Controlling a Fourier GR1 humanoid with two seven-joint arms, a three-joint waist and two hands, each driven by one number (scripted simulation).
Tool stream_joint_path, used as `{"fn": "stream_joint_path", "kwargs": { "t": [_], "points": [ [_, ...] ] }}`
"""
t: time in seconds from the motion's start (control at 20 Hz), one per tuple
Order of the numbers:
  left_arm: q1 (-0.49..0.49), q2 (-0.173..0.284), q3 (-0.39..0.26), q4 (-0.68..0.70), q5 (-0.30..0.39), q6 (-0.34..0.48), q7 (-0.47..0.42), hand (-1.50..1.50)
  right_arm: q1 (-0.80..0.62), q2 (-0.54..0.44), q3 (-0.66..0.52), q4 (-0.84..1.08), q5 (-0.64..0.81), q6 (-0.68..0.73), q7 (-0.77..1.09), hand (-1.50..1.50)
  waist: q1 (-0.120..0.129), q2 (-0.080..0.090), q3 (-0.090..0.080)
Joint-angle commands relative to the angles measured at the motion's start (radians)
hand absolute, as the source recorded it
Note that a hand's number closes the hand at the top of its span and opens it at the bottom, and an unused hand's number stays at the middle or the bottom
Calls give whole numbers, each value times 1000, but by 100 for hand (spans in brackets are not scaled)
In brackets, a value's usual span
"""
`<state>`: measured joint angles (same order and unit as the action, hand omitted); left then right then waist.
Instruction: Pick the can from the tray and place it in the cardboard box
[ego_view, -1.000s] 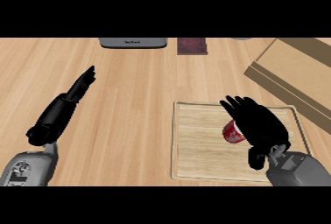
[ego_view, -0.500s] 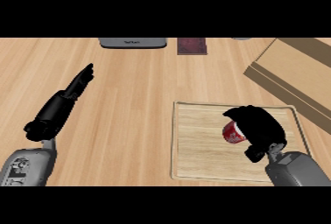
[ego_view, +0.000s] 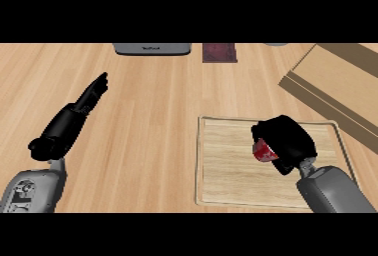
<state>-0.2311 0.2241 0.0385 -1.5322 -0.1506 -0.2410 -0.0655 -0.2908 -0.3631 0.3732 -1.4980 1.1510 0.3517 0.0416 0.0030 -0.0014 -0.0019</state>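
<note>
A red can (ego_view: 263, 151) stands on the light wooden tray (ego_view: 229, 170) at the lower right; only its left side shows. My right hand (ego_view: 286, 139) is curled over and round the can and hides most of it. The cardboard box (ego_view: 336, 80) lies at the upper right, just beyond the tray's far right corner. My left hand (ego_view: 83, 107) rests open over the bare counter at the left, fingers straight and pointing away.
At the counter's far edge sit a grey appliance (ego_view: 152, 48) and a dark red flat object (ego_view: 220, 52). Bare wooden counter (ego_view: 162, 100) lies between my two arms and beyond the tray.
My right hand went from spread open above the can to curled round it. The left hand has stayed in place.
</note>
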Motion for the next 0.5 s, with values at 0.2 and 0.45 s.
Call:
{"fn": "stream_joint_path", "kwargs": {
  "t": [0.2,0.45],
  "points": [
    [-47,0,2,8,6,-14,26,0,-271,128,-155,412,-136,-69,-183,150,30,12,3],
    [15,-25,-30,-27,-24,0,-13,0,-335,133,-210,494,-124,-255,-305,150,17,6,3]
  ]
}}
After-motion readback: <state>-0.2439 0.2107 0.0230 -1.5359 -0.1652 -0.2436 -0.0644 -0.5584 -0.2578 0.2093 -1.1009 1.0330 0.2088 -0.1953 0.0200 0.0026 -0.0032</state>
